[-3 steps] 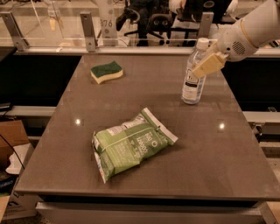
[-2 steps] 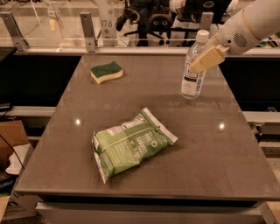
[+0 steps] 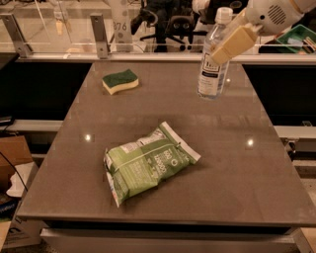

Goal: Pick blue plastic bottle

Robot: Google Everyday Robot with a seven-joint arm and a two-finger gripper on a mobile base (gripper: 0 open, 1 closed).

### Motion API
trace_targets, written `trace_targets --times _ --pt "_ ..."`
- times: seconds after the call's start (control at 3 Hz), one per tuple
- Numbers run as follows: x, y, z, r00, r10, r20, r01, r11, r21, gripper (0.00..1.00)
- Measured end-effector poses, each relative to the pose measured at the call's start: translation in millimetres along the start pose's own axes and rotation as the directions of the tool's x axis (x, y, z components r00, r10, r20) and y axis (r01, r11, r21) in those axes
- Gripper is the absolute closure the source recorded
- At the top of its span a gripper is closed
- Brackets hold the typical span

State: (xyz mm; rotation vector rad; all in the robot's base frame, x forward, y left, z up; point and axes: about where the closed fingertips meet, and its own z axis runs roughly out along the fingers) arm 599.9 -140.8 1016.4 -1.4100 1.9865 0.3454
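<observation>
One raised camera looks down across the table (image 3: 237,168); pincer (image 3: 218,51) on bottle (image 3: 211,79), upper right.

The blue plastic bottle (image 3: 211,76) is slim, clear and pale-bluish, with a white cap and a dark-printed white label; nearly upright at the table's (image 3: 237,188) far right; the gripper (image 3: 217,53) clasps its upper body.

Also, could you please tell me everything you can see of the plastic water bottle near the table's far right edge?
The slim, clear pale-bluish plastic water bottle has a white screw cap and a white label with dark print. It leans slightly, cap towards the right, over the far right part of the grey-brown table. The tan-fingered end effector is closed on its upper body, one finger crossing its front. Its base is off the tabletop. Nothing else touches it.
</observation>
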Motion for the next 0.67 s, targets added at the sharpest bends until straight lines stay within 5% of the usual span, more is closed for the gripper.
trace_targets --times 0.33,0.67 --pt "-41.6 -7.2 -25.2 0.997 -0.068 0.029 0.068 0.9977 0.006 1.0" --pt "-41.6 -7.2 -24.6 0.997 -0.068 0.029 0.068 0.9977 0.006 1.0"
